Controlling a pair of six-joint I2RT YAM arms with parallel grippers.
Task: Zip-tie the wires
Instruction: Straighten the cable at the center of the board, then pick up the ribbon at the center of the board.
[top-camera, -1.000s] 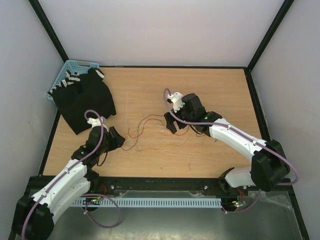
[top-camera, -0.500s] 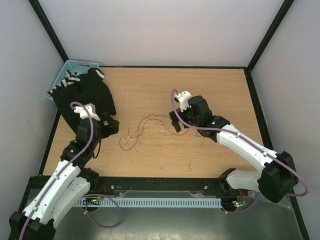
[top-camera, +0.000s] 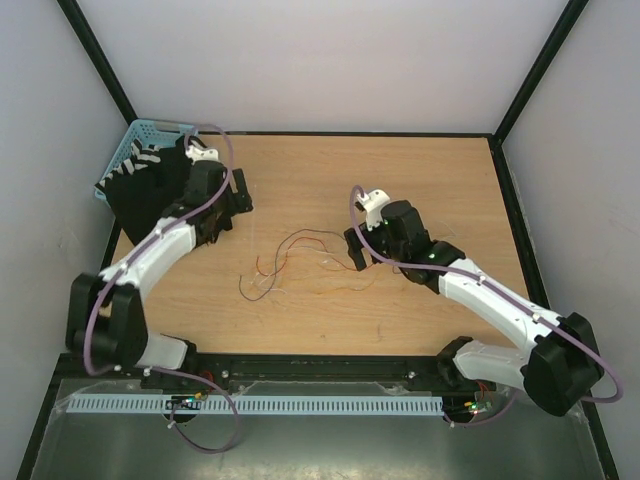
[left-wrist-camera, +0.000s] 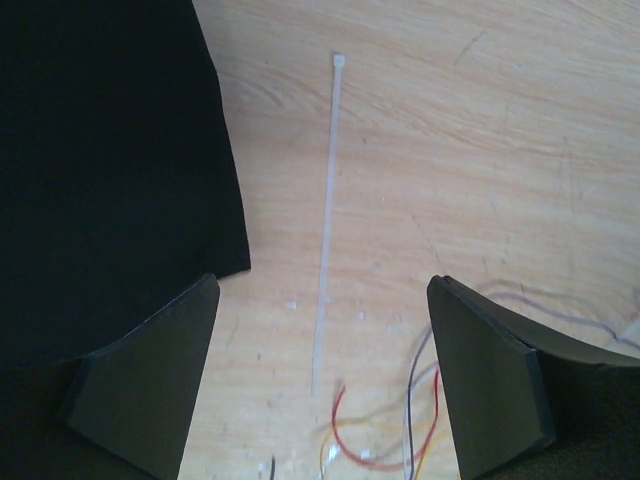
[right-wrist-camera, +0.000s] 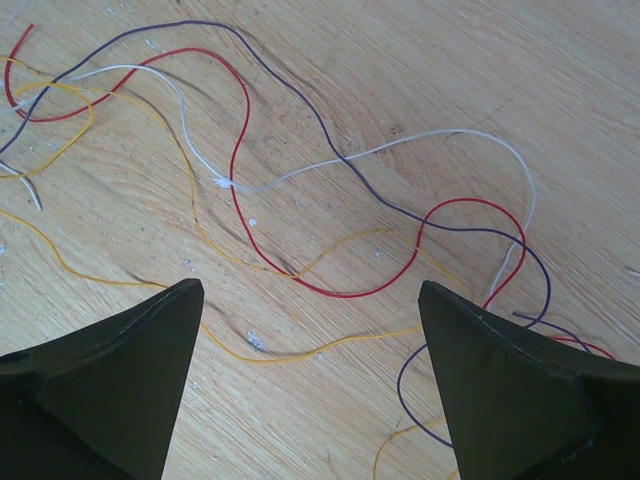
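- The left tool (left-wrist-camera: 322, 325), spread wide and holding nothing, hangs above the zip tie (left-wrist-camera: 328, 200) on the bench (left-wrist-camera: 500, 130).
- The right tool (right-wrist-camera: 310, 320), also wide, hangs above the wires (right-wrist-camera: 240, 160).

The counter (left-wrist-camera: 480, 150) is seen as pale, matt wood grain, faintly scratched. The zip tie (left-wrist-camera: 327, 220) appears as smooth, translucent white plastic. The wires (right-wrist-camera: 232, 183) are sheathed in smooth, slightly glossy coloured insulation. The black cloth (left-wrist-camera: 100, 150) is rendered matt.
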